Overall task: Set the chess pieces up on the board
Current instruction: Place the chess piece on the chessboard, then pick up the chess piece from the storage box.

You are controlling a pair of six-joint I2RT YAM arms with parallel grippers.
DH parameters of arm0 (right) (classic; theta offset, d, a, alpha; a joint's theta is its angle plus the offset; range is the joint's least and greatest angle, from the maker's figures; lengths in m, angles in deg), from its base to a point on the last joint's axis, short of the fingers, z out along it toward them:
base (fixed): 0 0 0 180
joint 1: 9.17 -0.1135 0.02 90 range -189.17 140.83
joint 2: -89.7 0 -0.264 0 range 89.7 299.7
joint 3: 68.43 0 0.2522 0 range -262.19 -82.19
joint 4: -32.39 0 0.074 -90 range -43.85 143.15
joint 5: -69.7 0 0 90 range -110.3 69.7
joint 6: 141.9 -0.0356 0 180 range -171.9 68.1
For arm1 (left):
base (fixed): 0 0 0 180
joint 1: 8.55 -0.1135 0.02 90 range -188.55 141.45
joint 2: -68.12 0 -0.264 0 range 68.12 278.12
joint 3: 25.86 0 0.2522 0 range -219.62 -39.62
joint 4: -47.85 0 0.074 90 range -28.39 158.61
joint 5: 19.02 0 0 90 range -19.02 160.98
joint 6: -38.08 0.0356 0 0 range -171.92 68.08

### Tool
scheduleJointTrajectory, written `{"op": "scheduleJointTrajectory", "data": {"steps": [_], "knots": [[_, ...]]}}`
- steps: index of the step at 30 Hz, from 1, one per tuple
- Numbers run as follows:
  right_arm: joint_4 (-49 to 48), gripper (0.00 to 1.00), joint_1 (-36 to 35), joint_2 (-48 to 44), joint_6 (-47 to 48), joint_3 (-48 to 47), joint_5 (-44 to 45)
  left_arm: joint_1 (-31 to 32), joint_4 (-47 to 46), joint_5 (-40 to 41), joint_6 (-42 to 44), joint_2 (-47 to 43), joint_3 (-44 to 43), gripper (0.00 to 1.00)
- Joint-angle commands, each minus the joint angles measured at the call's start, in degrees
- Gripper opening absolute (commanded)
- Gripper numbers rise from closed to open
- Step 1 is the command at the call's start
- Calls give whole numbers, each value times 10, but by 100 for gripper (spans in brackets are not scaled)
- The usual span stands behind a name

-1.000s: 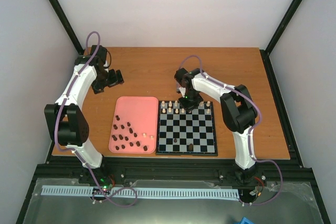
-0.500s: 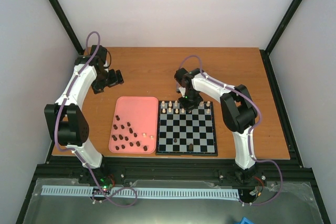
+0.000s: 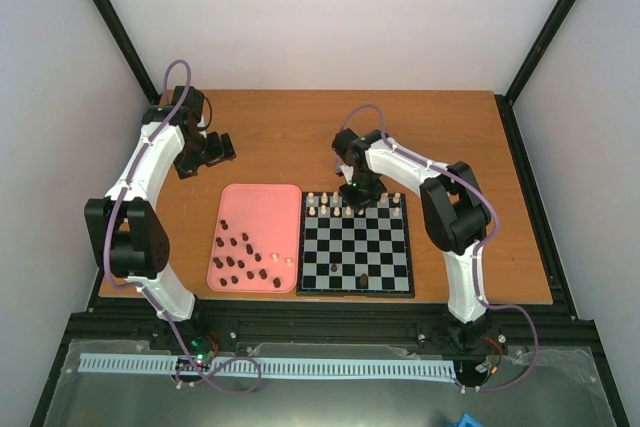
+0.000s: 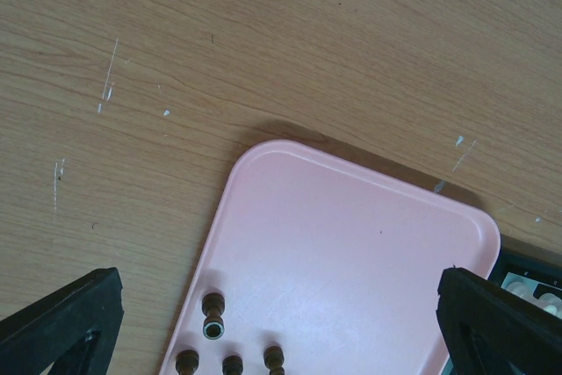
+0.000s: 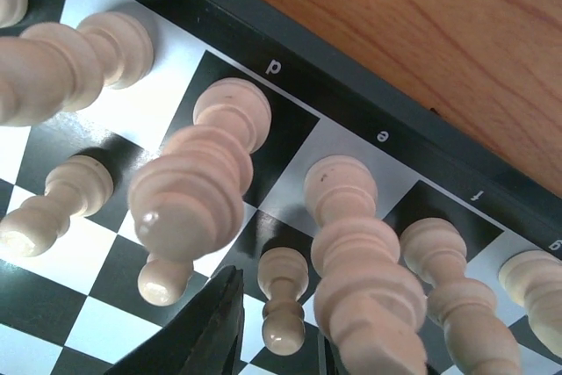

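Board: black-and-white checkered square chessboard (image 3: pixel 385 247), at the table's near edge, right of centre.
Tray: pink rounded plastic tray (image 3: pixel 258 209), just beside the board's left edge.
Left gripper (image 4: pixel 281 331): fingers wide apart above the tray's far end.
Right gripper (image 5: pixel 279 353): fingers apart, straddling a cream pawn (image 5: pixel 283 300) near the board's far edge.
Pieces: cream turned-wood pegs (image 3: pixel 330 204) on the far rows; dark brown pegs (image 3: pixel 240 262) mostly in the tray's near-left corner.
Handling: judged light, rigid, smooth and tippy; pinch the narrow waist from above.

Black-and-white checkered board (image 3: pixel 375 247), lying flat. Cream pieces (image 3: pixel 324 210) stand upright on its two far rows. Two dark brown pieces (image 3: pixel 361 280) stand toward its near edge. Remaining dark pieces (image 3: pixel 247 246) cluster just left of it.
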Motion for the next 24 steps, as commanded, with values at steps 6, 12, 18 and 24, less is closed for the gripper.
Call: {"op": "scheduleJointTrajectory", "data": {"steps": [6, 12, 18, 24], "knots": [[16, 35, 1, -76, -21, -11, -12, -3, -2, 1, 5, -8, -16, 100], [25, 39, -38, -115, -54, -28, -23, -2, -5, 0, 4, -13, -13, 100], [20, 41, -133, -55, -66, -115, -54, -2, -4, -7, 2, -19, -17, 100], [-2, 40, -207, 34, -47, -188, -97, -1, -5, -13, 2, -26, -13, 100]]}}
